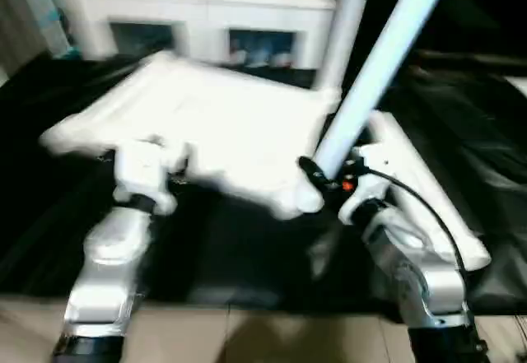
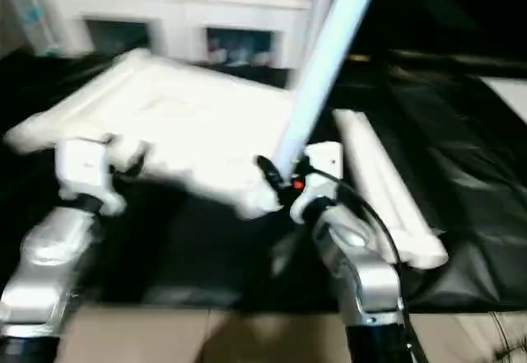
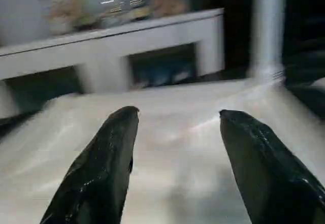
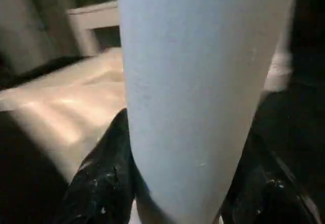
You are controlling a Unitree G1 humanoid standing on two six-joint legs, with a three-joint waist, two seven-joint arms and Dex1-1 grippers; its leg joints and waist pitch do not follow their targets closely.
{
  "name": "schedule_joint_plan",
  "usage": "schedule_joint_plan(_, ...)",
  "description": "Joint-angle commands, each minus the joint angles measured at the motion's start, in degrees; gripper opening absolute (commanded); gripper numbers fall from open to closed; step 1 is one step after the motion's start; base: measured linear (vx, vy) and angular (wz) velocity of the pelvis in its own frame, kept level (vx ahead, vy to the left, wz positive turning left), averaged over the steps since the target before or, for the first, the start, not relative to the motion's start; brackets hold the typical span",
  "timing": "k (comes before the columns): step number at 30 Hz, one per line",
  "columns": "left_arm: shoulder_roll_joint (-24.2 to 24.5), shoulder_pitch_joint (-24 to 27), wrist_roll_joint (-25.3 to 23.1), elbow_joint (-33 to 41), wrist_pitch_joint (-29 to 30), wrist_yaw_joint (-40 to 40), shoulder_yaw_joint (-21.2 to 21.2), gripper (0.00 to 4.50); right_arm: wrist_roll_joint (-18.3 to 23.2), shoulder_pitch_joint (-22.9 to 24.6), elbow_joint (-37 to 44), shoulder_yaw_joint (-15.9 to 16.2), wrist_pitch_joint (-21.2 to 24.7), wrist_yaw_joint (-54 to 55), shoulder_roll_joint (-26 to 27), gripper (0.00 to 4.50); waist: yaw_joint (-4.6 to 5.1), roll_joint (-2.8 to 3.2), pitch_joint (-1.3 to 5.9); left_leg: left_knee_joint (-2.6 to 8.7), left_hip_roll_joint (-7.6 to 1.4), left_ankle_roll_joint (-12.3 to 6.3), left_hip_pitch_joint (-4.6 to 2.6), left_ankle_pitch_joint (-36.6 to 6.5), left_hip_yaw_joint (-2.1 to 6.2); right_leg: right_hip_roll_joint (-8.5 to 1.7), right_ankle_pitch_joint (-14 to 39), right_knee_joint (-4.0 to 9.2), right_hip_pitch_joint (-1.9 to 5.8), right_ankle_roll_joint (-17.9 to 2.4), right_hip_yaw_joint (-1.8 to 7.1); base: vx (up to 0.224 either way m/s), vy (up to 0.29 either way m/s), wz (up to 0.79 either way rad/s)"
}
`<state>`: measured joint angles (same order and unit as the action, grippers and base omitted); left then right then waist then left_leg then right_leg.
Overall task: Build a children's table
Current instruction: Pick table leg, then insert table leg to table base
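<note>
In the left eye view, the white tabletop (image 1: 206, 124) is seen lying on a black sheet (image 1: 461, 124) that covers the floor, well in front of a white cabinet (image 1: 198, 9). At the tabletop's far right corner a leg (image 1: 346, 25) is seen standing upright in its socket. A second leg (image 1: 383, 58) is held tilted, its lower end just off the tabletop's near right corner, pinched between the black fingers of the right gripper (image 1: 325, 174). Further legs (image 1: 420, 190) are seen lying on the sheet beside the tabletop's right edge. The left gripper (image 1: 148, 161) is placed at the tabletop's near left edge.

In the right eye view the same layout is shown, with the held leg rising steeply from the right gripper toward the top of the picture.

In the left wrist view, two black fingers (image 3: 101, 173) are seen spread apart over the tabletop's surface with nothing between them; the cabinet and the upright leg are visible beyond.

In the right wrist view, the held leg is seen clamped between the right gripper's fingers (image 4: 101, 183), with the tabletop lying behind it.
</note>
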<state>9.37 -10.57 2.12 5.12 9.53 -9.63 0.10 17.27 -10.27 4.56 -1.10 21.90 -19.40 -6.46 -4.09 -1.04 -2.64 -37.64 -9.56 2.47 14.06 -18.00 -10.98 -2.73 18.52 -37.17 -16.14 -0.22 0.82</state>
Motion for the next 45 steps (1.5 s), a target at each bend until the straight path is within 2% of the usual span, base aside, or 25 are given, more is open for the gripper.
schedule_joint_plan(1,1.36,0.0,0.34,0.04,-0.07,-0.04,0.6,2.98,-0.01,-1.5,1.57,0.89,-0.18,0.24,1.08,1.86,-3.28,-1.27,3.73,-5.1,1.87,-5.02,12.28,-0.71,3.92,-10.17,-7.24,7.46,11.13,-17.87,9.43,0.26,-0.031,-0.19)
schedule_joint_plan(3,0.98,0.02,-0.1,-0.01,-0.17,-0.47,0.86,2.98,-0.26,-1.53,1.66,0.81,-0.05,0.03,1.25,1.86,-2.19,-0.73,4.0,-2.39,2.7,-6.0,13.44,9.31,4.69,-5.76,-20.0,7.03,9.29,-13.08,3.61,0.212,-0.033,-0.07)
schedule_joint_plan(5,0.53,0.11,-0.69,0.04,-0.3,-1.09,1.18,2.98,-1.03,-1.65,1.7,1.04,0.03,-0.4,1.1,1.86,-1.42,4.82,4.47,5.98,0.21,-9.92,8.33,18.54,5.75,-1.28,-6.67,7.92,6.55,-5.15,-3.17,0.236,0.012,-0.08)
schedule_joint_plan(6,0.42,0.15,-0.85,0.05,-0.3,-1.19,1.27,2.98,-1.28,-1.67,1.69,1.17,0.03,-0.52,0.98,1.86,2.04,7.08,3.84,7.4,-4.32,-15.1,2.98,4.68,12.68,2.55,4.82,-1.78,-0.32,-0.18,-6.83,0.246,0.04,-0.16)
schedule_joint_plan(8,0.58,0.54,-0.9,-0.23,0.53,-1.3,1.7,2.98,-1.57,-1.77,1.84,1.82,0.03,-1.45,0.16,1.86,2.06,5.4,5.06,6.11,-6.79,-27.09,-0.09,2.89,16.26,0.52,7.66,-7.08,-5.7,2.36,-4.28,0.221,0.009,-0.15)
schedule_joint_plan(10,1.52,1.14,0.13,-0.48,0.42,-2.65,1.7,2.98,-0.7,-1.86,2.57,2.49,0.67,-3.33,-1.12,1.86,2.12,3.64,5.24,3.63,-5.68,-29.35,1.72,39.65,13.28,-1.3,-8.92,-6.5,-8.78,7.73,-1.98,0.177,-0.003,-0.05)
schedule_joint_plan(11,1.75,1.22,0.53,-0.62,0.38,-3.02,1.78,2.98,-0.57,-1.86,2.71,2.63,0.67,-3.71,-1.45,1.86,1.89,2.8,5.2,2.71,-5.4,-28.03,2.66,52.53,12.54,-2.3,-15.73,-4.85,-8.87,8.0,-0.48,0.0,0.0,0.0)
schedule_joint_plan(12,4.29,1.68,4.65,-1.88,-0.19,-8.07,2.02,2.98,0.55,-1.96,3.69,3.39,0.79,-6.72,-4.02,1.86,0.88,1.1,5.32,-0.13,-1.38,-21.29,5.48,56.06,9.52,-5.03,-33.14,1.05,-8.47,4.55,2.65,0.0,0.0,0.0)
schedule_joint_plan(13,4.39,1.68,4.8,-1.93,-0.19,-8.29,2.02,2.98,0.55,-1.97,3.7,3.39,0.78,-6.78,-4.08,1.86,0.84,-1.4,4.85,-1.62,4.32,-13.86,10.6,30.98,6.7,-7.94,-46.71,1.75,-5.27,5.59,4.43,-0.104,-0.026,0.1)
schedule_joint_plan(14,5.02,1.55,5.38,-2.33,-0.01,-9.19,2.31,2.98,0.5,-2.01,3.77,3.22,0.4,-7.49,-4.41,1.86,0.78,-0.91,4.79,-0.24,3.56,-10.57,10.27,20.0,6.66,-9.26,-48.62,3.41,-4.93,4.37,3.63,-0.04,-0.073,0.11)
schedule_joint_plan(16,5.07,1.34,5.65,-2.57,0.23,-9.0,3.1,2.98,0.38,-2.04,3.8,2.91,0.22,-7.87,-4.52,1.86,0.98,0.94,4.78,3.44,1.69,-3.21,8.47,4.72,6.46,-5.63,-30.47,3.81,-3.68,-1.81,0.13,-0.036,-0.078,0.09)
schedule_joint_plan(19,4.73,0.98,4.48,-2.66,1.18,-7.54,4.18,2.98,-0.46,-2.13,3.26,3.01,0.81,-7.15,-4.6,1.86,1.94,2.69,3.33,6.43,-1.59,-1.84,7.5,-9.7,6.91,-4.42,-0.34,5.43,-4.39,-9.39,-0.87,-0.061,-0.035,0.06)
schedule_joint_plan(22,4.03,1.06,3.57,-2.78,0.26,-6.71,4.32,2.98,-1.72,-2.17,1.99,3.67,0.44,-5.78,-4.19,1.86,2.62,2.05,1.89,6.77,-2.01,3.19,5.42,-27.65,6.24,-5.17,26.36,8.69,-6.08,-5.22,-1.7,-0.083,-0.006,0.06)
schedule_joint_plan(26,6.65,-0.1,8.54,-4.91,-1.29,-16.39,1.91,2.98,-1.21,-2.82,1.22,4.55,-0.09,-7.66,-4.87,1.86,2.69,1.94,1.62,6.51,-1.67,2.94,5.49,-26.65,6.31,-5.76,35.67,10.53,-6.18,-0.76,-2.76,-0.082,-0.002,0.01)
schedule_joint_plan(29,16.59,-2.73,10.78,-7.0,-0.51,-37.79,-4.64,3.33,1.35,-3.9,1.61,4.74,1.12,-14.39,-7.81,1.86,2.82,2.47,1.8,9.26,-3.17,4.35,6.8,-32.52,7.36,-5.44,24.15,8.46,-3.77,-1.94,-3.65,-0.041,0.008,-0.05)
schedule_joint_plan(32,21.52,-4.92,9.49,-9.67,-0.92,-46.69,-7.34,3.53,2.5,-4.48,1.71,5.09,1.61,-17.96,-9.78,1.86,2.62,2.19,1.1,9.4,-2.66,5.26,5.85,-35.46,6.59,-5.6,27.01,8.72,-5.25,-2.71,-2.98,-0.063,0.002,-0.05)
schedule_joint_plan(35,26.71,-11.24,3.33,-19.23,-5.25,-56.13,-11.56,3.78,2.56,-4.94,1.38,6.11,1.24,-22.97,-13.29,1.86,3.28,2.4,0.52,7.56,-1.4,4.15,3.69,-32.44,5.42,-4.71,39.84,13.37,-5.52,2.21,-8.01,-0.073,-0.002,-0.04)
schedule_joint_plan(36,27.4,-13.6,0.99,-22.72,-7.9,-57.55,-12.8,3.89,2.56,-5.01,1.32,6.31,0.94,-24.11,-14.1,1.86,1.65,5.08,0.59,14.37,-4.3,5.28,10.06,-40.8,5.46,-2.9,22.74,-0.25,1.4,-0.87,-8.38,-0.083,-0.009,0.0)
schedule_joint_plan(37,27.84,-15.91,-0.94,-25.87,-9.5,-58.51,-13.79,3.89,2.48,-5.13,1.31,6.48,0.82,-24.84,-14.77,1.86,-3.69,4.57,1.12,16.04,-3.57,4.67,13.13,-42.28,0.9,-0.4,6.0,-5.26,1.04,-1.99,-7.72,-0.081,-0.029,0.09)
schedule_joint_plan(38,28.09,-17.3,-2.12,-27.77,-10.51,-58.94,-14.37,3.89,2.46,-5.17,1.34,6.58,0.78,-25.25,-15.16,1.86,-3.21,3.93,2.13,15.56,-3.64,3.37,10.82,-35.22,0.36,-1.02,8.89,-6.42,0.15,-1.63,-4.41,0.002,-0.131,0.1)
schedule_joint_plan(39,28.21,-19.57,-4.12,-30.47,-12.55,-58.76,-15.21,3.89,2.8,-5.35,1.7,6.6,1.05,-26.05,-15.7,1.86,-2.46,-0.51,2.49,4.01,-1.74,5.54,2.56,-13.5,2.4,-9.62,35.38,6.69,-7.73,0.05,0.01,0.002,-0.131,0.1)
schedule_joint_plan(40,28.37,-21.01,-4.96,-32.1,-13.78,-58.72,-15.87,3.89,3.06,-5.48,1.94,6.6,1.26,-26.57,-16.02,1.86,-2.42,0.49,2.03,-1.01,-0.93,2.15,5.01,-1.32,4.73,-14.6,40.9,10.11,-6.71,-2.92,2.51,0.091,-0.132,-0.14)
schedule_joint_plan(41,28.2,-22.23,-5.1,-33.3,-13.87,-58.88,-16.19,3.89,3.25,-5.64,2.09,6.51,1.44,-26.8,-16.2,1.86,-4.43,0.23,3.04,1.66,-0.15,-0.22,9.61,11.4,5.73,-9.86,30.56,6.67,-1.65,-2.05,2.04,0.0,0.0,0.0)
schedule_joint_plan(42,27.88,-24.49,-7.52,-36.14,-14.2,-56.27,-17.35,3.89,2.97,-5.78,2.14,6.69,1.35,-26.64,-16.13,1.86,-5.61,2.98,2.94,5.25,-2.66,1.32,7.66,8.69,4.86,-7.26,20.12,5.82,-4.09,-4.06,-0.45,0.0,0.0,0.0)
schedule_joint_plan(45,26.48,-27.93,-8.43,-41.05,-16.93,-52.82,-19.28,3.89,2.96,-5.77,2.28,7.0,1.12,-26.64,-16.17,1.86,-4.65,3.7,3.74,6.93,-3.79,3.23,6.57,-5.85,3.87,-5.0,1.46,3.4,-4.54,-10.72,-1.5,0.0,0.0,0.0)
